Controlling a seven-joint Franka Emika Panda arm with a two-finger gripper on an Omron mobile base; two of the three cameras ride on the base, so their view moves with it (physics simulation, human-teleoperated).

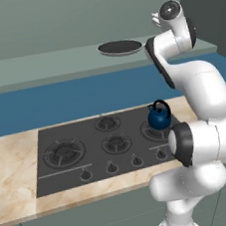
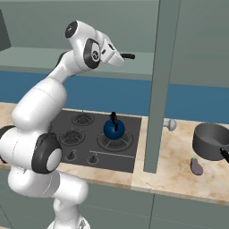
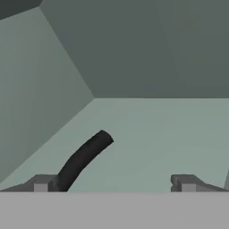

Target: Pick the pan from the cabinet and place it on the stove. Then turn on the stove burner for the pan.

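The gripper (image 3: 114, 183) stands with its two fingertips spread wide, one at the left and one at the right of the hand view, and nothing is pinched between them. The pan's handle (image 3: 82, 159), a black rod, rises beside the left fingertip (image 3: 42, 183); whether it touches that tip cannot be told. The hand is raised into the open cabinet (image 1: 50, 32), whose pale grey-green shelf floor and back wall show ahead of the fingers.

The pan (image 1: 120, 47) lies flat on the cabinet shelf, toward its right part in the left base view, just left of the robot's wrist. In the right base view its handle pokes out to the right of the hand.

Below, the stove (image 1: 99, 147) sits in the marbled counter (image 1: 12, 177). Its large left burner (image 1: 64, 152) is bare. A blue kettle (image 1: 159, 115) stands on the right burner. Further right on the counter, past the edge of an open cabinet door (image 2: 161, 85), rest a dark-grey pot (image 2: 210, 141) and a small aubergine (image 2: 196, 166).
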